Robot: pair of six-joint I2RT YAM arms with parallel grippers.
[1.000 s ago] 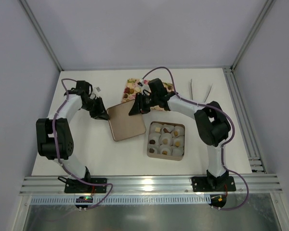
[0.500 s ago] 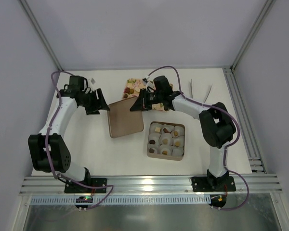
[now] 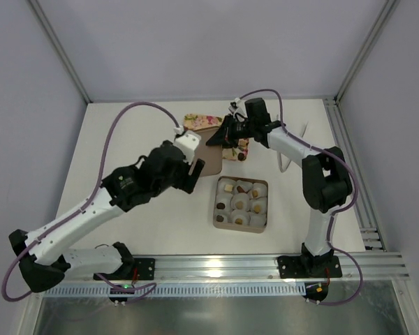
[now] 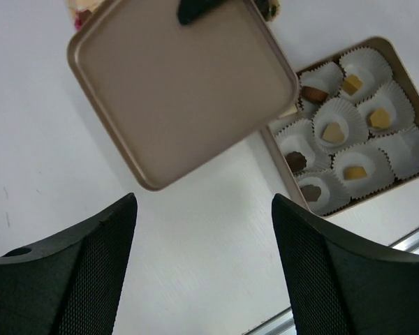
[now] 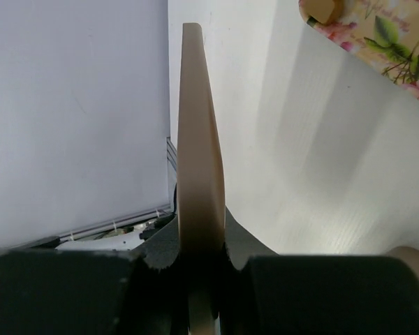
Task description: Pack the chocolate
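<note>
The chocolate sits in white paper cups inside a tan square box (image 3: pixel 241 222), with golden and dark pieces (image 4: pixel 333 131) showing. A few loose pieces (image 3: pixel 243 155) lie on the floral tray (image 3: pixel 195 122). My right gripper (image 3: pixel 222 137) is shut on the rim of the tan lid (image 3: pixel 211 159). The lid is lifted and tilted over the tray, and it shows edge-on (image 5: pixel 199 132) between the jaws of that gripper (image 5: pixel 201 237). My left gripper (image 3: pixel 188 178) hovers over bare table left of the box. Its fingers (image 4: pixel 98 272) are spread wide with nothing between them.
The floral tray's corner (image 5: pixel 384 38) holds a tan piece (image 5: pixel 322 8). A metal rail (image 3: pixel 216 269) runs along the near table edge, and another rail (image 3: pixel 349 167) runs down the right side. The left arm (image 3: pixel 91 209) stretches diagonally across the table's left half.
The left arm swung from the far left to the centre and its gripper opened. The right gripper closed on the lid and raised it off the table toward the back right.
</note>
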